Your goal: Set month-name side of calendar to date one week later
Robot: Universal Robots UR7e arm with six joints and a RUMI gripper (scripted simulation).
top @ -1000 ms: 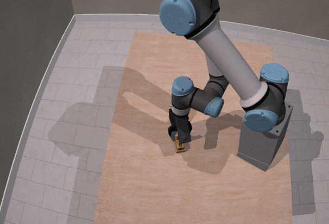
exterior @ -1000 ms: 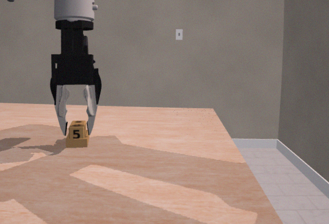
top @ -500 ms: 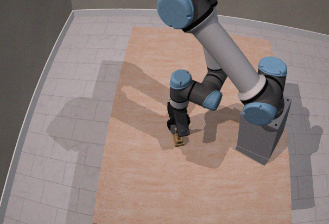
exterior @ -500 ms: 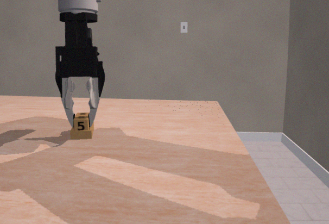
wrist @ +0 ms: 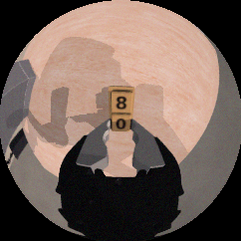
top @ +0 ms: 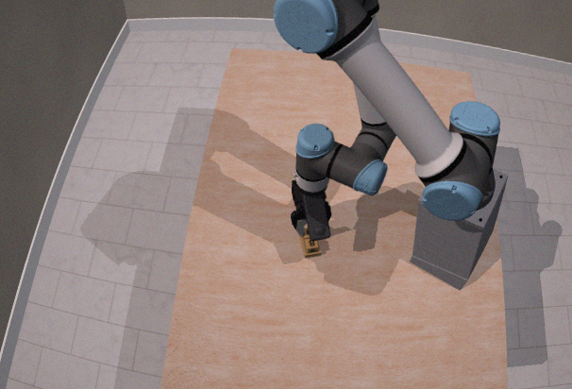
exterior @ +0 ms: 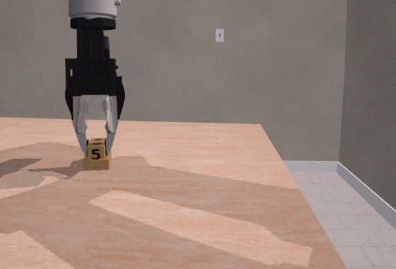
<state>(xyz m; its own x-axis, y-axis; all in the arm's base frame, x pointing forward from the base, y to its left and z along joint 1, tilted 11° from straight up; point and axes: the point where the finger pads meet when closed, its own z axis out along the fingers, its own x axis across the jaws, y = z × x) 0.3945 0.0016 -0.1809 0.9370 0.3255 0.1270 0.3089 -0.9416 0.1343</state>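
The calendar tray [top: 311, 255] [exterior: 95, 164] stands on the table with two wooden cubes in a row. One cube [exterior: 95, 153] [wrist: 120, 122] shows an upright 5 on its side in the exterior view and a 0 on top in the wrist view. The other cube [top: 312, 245] [wrist: 120, 103] shows an 8 on top; it is largely hidden behind the first in the exterior view. My gripper [exterior: 97, 149] [wrist: 120, 120] points down, its two jaws shut on the cube with the 5, which sits low in the tray. No month name is readable.
The arm's grey base block [top: 446, 241] stands on the table [top: 334, 336] [exterior: 198, 163] to the right in the top view. The arm's shadows fall around the tray. The table's edge [exterior: 317, 216] runs down the right of the exterior view.
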